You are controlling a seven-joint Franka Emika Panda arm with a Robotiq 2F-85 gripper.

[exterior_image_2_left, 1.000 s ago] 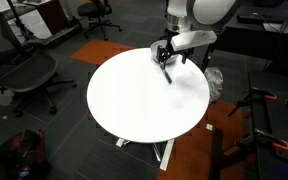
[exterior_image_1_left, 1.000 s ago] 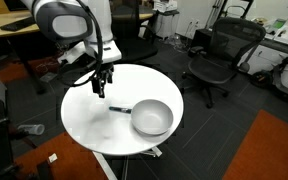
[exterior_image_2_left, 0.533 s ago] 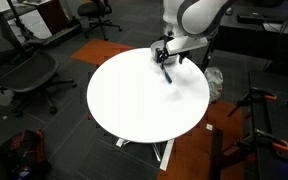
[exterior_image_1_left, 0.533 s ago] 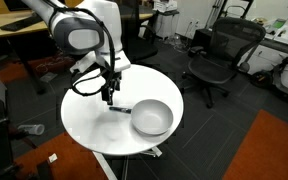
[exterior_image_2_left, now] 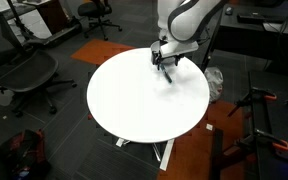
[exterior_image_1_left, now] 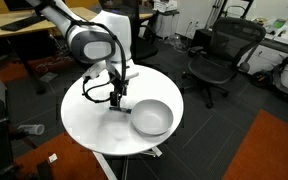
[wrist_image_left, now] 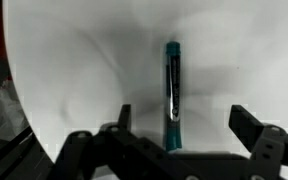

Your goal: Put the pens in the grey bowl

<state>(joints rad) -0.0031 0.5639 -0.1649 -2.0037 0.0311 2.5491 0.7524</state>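
Observation:
A small dark teal pen (wrist_image_left: 172,90) lies flat on the round white table (exterior_image_1_left: 84,120). In the wrist view its near end lies between my fingers, closer to the left finger (wrist_image_left: 124,120). My gripper (wrist_image_left: 184,125) is open and empty, jaws wide apart, hovering just above the pen. In an exterior view the gripper (exterior_image_1_left: 117,97) points down at the table, just left of the grey bowl (exterior_image_1_left: 152,117), and most of the pen shows just below it. The bowl looks empty. In an exterior view the gripper (exterior_image_2_left: 167,65) is near the table's far edge (exterior_image_2_left: 134,100); I can make out the pen but not the bowl there.
Black office chairs (exterior_image_1_left: 219,55) (exterior_image_2_left: 24,70) stand around the table. An orange carpet patch (exterior_image_1_left: 274,150) lies on the floor. The table's rim (wrist_image_left: 4,90) curves down the left of the wrist view.
The arm has swung across the table toward the bowl and brought the open gripper down over the pen. The pen and bowl have not moved.

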